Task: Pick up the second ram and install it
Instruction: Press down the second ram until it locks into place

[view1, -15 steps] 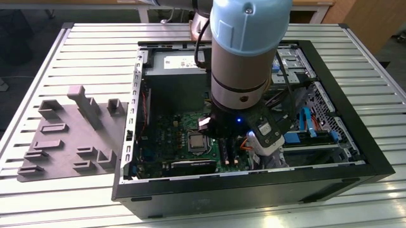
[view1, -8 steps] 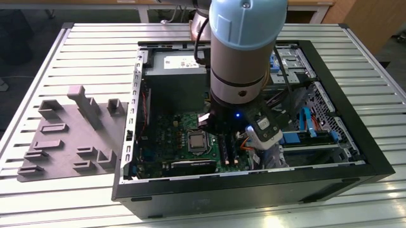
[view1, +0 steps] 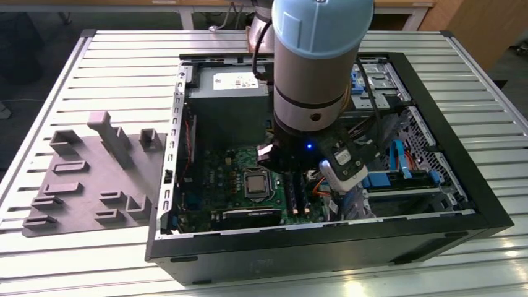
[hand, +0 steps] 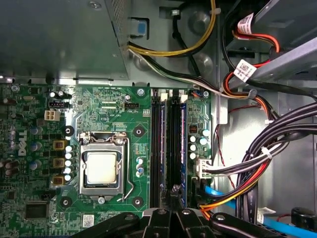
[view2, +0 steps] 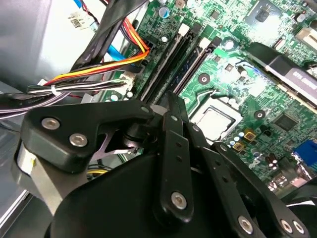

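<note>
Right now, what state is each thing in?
Case: open, inside exposed.
Processor: bare in its socket, no cooler on it.
Gripper: inside the case, low over the memory slots.
Memory slots: cannot tell whether filled.

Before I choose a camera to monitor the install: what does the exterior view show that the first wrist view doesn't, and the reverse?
The exterior view alone takes in the whole computer case, the grey fixture plate at the exterior view's left, the slatted table and the robot arm reaching into the case. The first wrist view alone gives a straight-on look at the memory slots and the cable bundle. Both show the green motherboard and the processor socket.
</note>
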Robot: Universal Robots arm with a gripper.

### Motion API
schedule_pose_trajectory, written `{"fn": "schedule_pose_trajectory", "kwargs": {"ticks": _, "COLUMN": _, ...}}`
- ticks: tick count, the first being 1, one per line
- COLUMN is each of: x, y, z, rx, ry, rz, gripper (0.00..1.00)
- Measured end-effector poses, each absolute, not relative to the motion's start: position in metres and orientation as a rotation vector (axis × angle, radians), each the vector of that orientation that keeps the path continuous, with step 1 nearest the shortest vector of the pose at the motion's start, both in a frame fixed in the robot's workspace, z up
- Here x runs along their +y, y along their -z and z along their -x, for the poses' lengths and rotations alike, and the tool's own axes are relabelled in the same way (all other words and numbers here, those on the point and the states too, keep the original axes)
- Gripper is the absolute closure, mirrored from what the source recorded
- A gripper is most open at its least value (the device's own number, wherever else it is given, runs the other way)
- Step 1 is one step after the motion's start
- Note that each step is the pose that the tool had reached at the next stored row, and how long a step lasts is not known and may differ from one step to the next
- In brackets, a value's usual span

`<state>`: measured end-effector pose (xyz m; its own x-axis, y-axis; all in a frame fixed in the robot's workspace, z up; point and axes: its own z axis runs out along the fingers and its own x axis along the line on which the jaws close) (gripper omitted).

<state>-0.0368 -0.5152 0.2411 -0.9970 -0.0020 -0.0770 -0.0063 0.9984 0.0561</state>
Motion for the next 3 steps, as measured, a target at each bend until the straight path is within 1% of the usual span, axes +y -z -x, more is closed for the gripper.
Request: {"fn": "schedule_pose_trajectory", "kwargs": {"ticks": 3, "x": -0.5152, "y": -0.2414, "z": 0.0368, "rx": 3.063, "ry": -0.086, "rz": 0.006, "gripper": 0.89}}
